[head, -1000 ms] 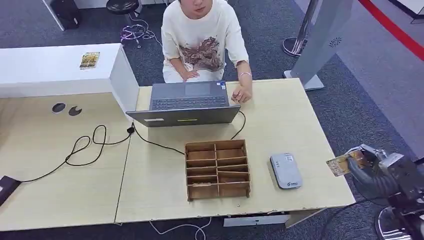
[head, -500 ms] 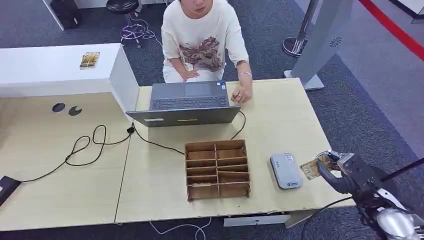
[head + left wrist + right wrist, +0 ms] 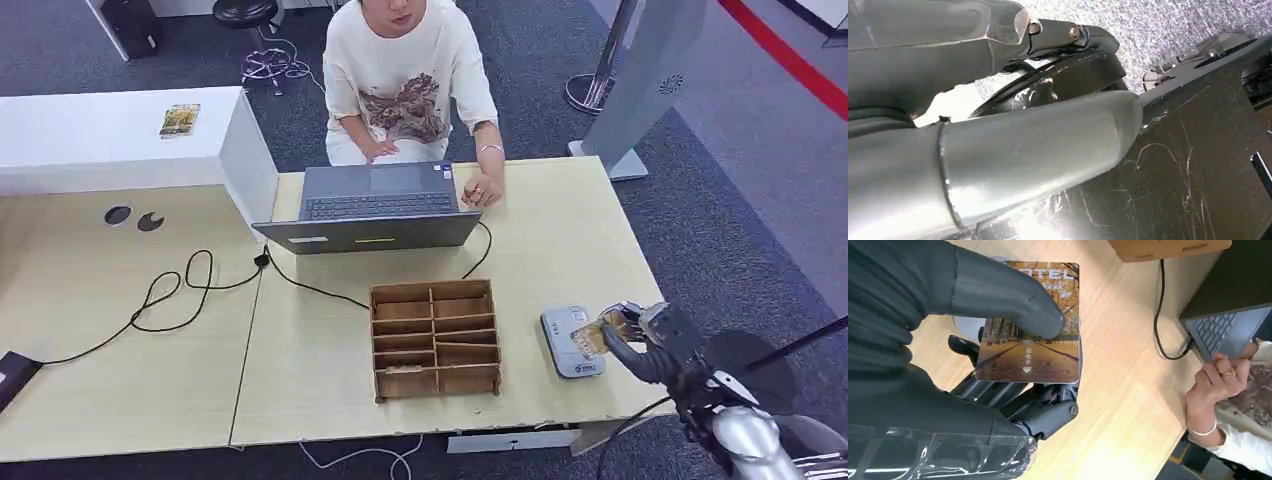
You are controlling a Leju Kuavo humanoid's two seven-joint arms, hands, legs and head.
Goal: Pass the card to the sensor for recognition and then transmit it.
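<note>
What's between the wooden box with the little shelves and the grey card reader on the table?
Nothing: in the head view, only bare table lies between the wooden box and the card reader.

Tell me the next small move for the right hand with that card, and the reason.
Probably ease the card a little further in over the grey sensor and lower it flat. The right hand holds the card by thumb and fingers at the sensor's near edge, overlapping only that side, and it looks tilted rather than lying on the reader's top.
</note>
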